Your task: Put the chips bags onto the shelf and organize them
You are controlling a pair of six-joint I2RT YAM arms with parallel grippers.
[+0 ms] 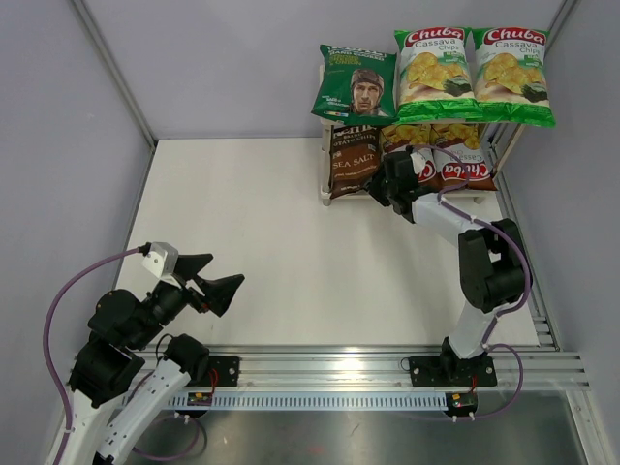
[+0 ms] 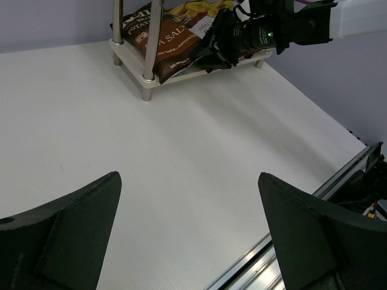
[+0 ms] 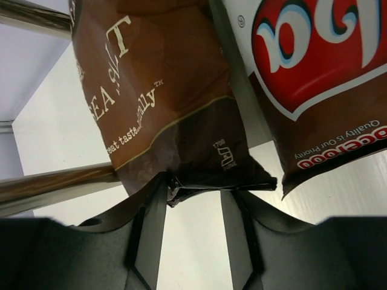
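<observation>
Seen from above, the left end effector (image 1: 225,271) hovers at seven o'clock over the white bench (image 1: 271,213), fingers spread wide and empty, probably parked clear of the work. At one o'clock stands the shelf (image 1: 325,179), with all six bags on it. The green REAL bag (image 1: 354,85) and two green-white Chuba bags (image 1: 433,73) are above, the Sea Salt bag (image 1: 354,160) and two brown Chuba bags (image 1: 473,172) below. The right end effector (image 3: 193,190) brackets the Sea Salt bag's bottom seam, seemingly to straighten it. Its fingers are half apart; whether they pinch, I cannot tell.

fingers (image 3: 150,232) apart at Sea Salt bag (image 3: 163,109) bottom corner | brown Chuba bag (image 3: 320,96) beside, right
</observation>
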